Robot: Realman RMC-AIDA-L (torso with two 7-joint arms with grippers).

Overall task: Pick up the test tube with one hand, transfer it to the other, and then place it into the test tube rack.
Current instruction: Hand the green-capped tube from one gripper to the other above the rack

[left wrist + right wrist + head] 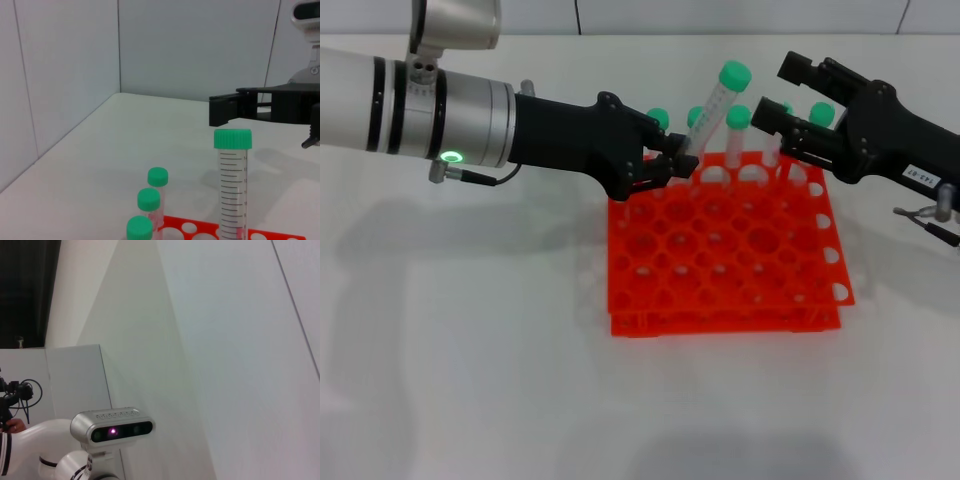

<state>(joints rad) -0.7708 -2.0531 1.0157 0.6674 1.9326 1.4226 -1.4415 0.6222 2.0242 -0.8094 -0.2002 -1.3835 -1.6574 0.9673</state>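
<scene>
The left gripper (pixel 682 163), on the thick silver arm with the green ring light, reaches in over the back left corner of the orange-red test tube rack (pixel 720 250), which sits on the white table (pixel 470 350). Its fingers are clamped on the lower part of the test tube (pixel 713 110), which tilts up and away toward the right, green cap uppermost, above the rack's back row. In the left wrist view that tube (pixel 232 185) stands close by, its printed scale showing. The right gripper (pixel 782 125), black with a small white label on its body, hovers just beside the tube's capped end with its fingers spread apart, not touching it. Several other green-capped tubes (pixel 737 135) stand upright in the rack's back row, and 3 of them (pixel 149 200) show in the left wrist view.
</scene>
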